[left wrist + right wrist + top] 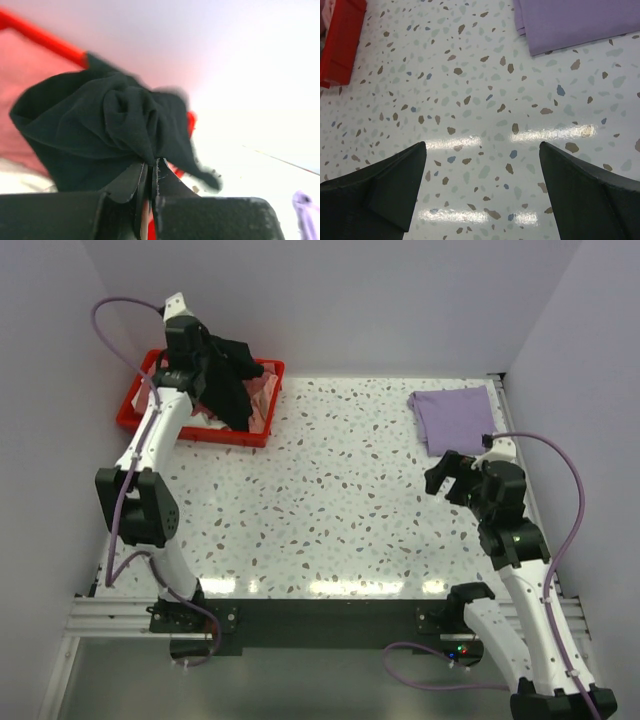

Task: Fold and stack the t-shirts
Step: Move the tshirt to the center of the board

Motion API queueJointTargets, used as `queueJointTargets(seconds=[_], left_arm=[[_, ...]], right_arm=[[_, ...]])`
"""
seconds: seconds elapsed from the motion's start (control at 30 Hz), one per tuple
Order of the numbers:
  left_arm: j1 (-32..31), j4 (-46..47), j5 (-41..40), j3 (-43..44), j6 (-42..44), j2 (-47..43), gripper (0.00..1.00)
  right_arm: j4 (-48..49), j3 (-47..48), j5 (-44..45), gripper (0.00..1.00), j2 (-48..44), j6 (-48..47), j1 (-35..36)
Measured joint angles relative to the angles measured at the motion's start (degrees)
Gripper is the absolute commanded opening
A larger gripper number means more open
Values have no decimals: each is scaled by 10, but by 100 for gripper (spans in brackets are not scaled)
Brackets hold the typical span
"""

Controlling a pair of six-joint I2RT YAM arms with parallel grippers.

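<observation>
My left gripper (151,167) was pinched shut on a bunch of the black t-shirt (100,130), which hung from it over the red bin (135,412) at the far left of the table (330,490). Pink cloth (262,398) lay in the bin beneath. My right gripper (482,150) hovered above the table's right side, jaws spread wide, just near of the folded purple t-shirt (455,418) lying flat at the far right.
</observation>
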Motion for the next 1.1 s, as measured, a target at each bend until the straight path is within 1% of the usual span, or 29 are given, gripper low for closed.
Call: queueJointTargets(seconds=[0.1, 0.17, 0.4, 0.47, 0.5, 0.6, 0.73, 0.83, 0.93, 1.03, 1.1], left_arm=[[-19, 25, 14, -18, 12, -49, 0], [-48, 42, 21, -28, 27, -83, 0], [-171, 113, 94, -67, 39, -195, 0], [-197, 129, 111, -68, 41, -216, 0], [-223, 139, 122, -70, 43, -226, 0], [-272, 165, 169, -83, 43, -254, 0], [-308, 191, 234, -109, 33, -282, 0], [-321, 207, 271, -141, 16, -301, 0], [-336, 222, 283, -189, 6, -323, 0], [-346, 245, 275, -290, -10, -364, 0], [-347, 263, 249, -372, -25, -387, 0]], right_arm=[[-1, -1, 0, 99, 0, 0, 0], [-1, -1, 0, 99, -4, 0, 0], [4, -7, 2, 99, -19, 0, 0], [4, -7, 2, 99, -17, 0, 0], [4, -7, 2, 99, -17, 0, 0], [3, -7, 9, 99, -17, 1, 0], [-3, -7, 49, 99, -21, 7, 0], [-14, -7, 114, 99, -34, 21, 1], [-29, -7, 186, 99, -53, 39, 1], [-37, -8, 233, 99, -73, 51, 1], [-37, -9, 247, 99, -81, 54, 1]])
